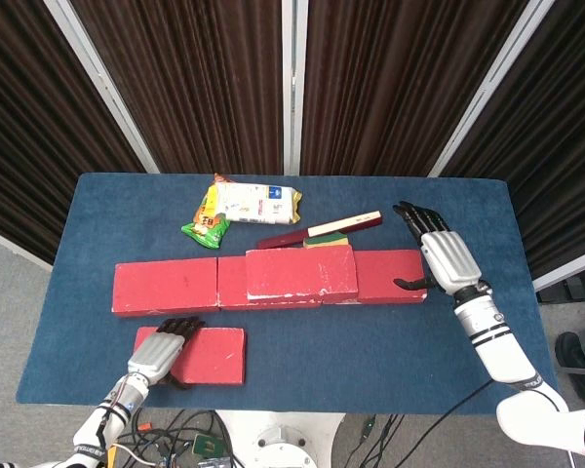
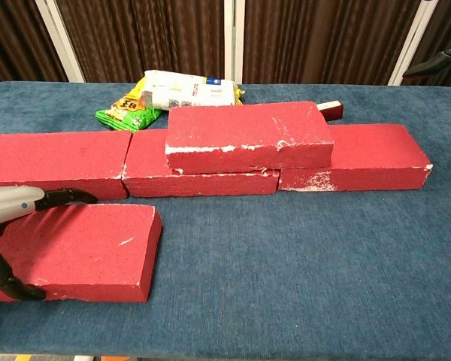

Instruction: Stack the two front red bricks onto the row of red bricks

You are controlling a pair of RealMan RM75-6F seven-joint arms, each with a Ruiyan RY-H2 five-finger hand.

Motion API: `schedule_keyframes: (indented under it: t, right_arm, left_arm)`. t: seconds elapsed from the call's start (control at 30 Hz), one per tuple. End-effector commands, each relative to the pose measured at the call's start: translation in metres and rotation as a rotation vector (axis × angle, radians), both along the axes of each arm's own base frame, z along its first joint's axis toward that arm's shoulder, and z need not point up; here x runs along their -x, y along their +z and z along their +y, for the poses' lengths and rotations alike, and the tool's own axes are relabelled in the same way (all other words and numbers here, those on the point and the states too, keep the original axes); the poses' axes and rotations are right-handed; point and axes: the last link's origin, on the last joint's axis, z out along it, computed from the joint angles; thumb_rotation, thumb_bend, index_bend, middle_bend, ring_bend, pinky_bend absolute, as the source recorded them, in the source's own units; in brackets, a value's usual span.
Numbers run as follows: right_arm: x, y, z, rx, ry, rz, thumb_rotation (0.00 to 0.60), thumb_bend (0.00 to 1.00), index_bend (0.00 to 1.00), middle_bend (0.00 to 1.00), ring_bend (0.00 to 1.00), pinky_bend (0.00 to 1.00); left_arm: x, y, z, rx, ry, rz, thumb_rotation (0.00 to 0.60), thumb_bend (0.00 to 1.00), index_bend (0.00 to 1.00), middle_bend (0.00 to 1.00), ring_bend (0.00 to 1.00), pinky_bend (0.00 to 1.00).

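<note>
Red front brick (image 1: 207, 355) lies flat, long axis left-right, near the table's front edge under my left hand (image 1: 159, 351), fingers over its left end, thumb on the front face; right hand (image 1: 441, 254) spread, empty, well apart.

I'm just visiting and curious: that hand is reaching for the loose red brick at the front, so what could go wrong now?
The left hand is open over only the loose brick's left end, so it could tip or slip when lifted. The stacked brick could get bumped as the next one lands.
</note>
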Motion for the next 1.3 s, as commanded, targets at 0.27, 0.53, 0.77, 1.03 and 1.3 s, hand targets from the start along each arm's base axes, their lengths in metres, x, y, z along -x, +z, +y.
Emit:
schedule_keyframes:
  t: [0.27, 0.53, 0.77, 1.03, 1.3]
  right_arm:
    - [0.004, 0.001, -0.002, 0.006, -0.012, -0.01, 0.6, 0.0, 0.0, 0.0, 0.0, 0.0]
    - [0.005, 0.002, -0.001, 0.01, -0.015, -0.005, 0.6, 0.0, 0.0, 0.0, 0.0, 0.0]
    - [0.008, 0.003, 0.0, 0.012, -0.025, -0.006, 0.6, 0.0, 0.0, 0.0, 0.0, 0.0]
    - [0.01, 0.002, 0.0, 0.012, -0.034, -0.006, 0.6, 0.0, 0.0, 0.0, 0.0, 0.0]
    - [0.011, 0.004, 0.001, 0.017, -0.04, -0.006, 0.6, 0.0, 0.0, 0.0, 0.0, 0.0]
  left_arm:
    - [-0.002, -0.002, 0.001, 0.007, -0.008, 0.014, 0.6, 0.0, 0.0, 0.0, 0.0, 0.0]
    - [-0.002, -0.002, -0.002, 0.018, -0.003, 0.041, 0.6, 0.06, 0.0, 0.0, 0.05, 0.0]
    - [-0.004, 0.0, -0.002, 0.004, -0.009, 0.05, 0.6, 0.09, 0.02, 0.04, 0.06, 0.01]
    - [-0.005, 0.001, -0.002, -0.006, -0.009, 0.054, 0.6, 0.15, 0.14, 0.12, 0.1, 0.04]
    - [-0.01, 0.012, -0.009, -0.022, -0.028, 0.044, 0.6, 0.15, 0.14, 0.13, 0.11, 0.05]
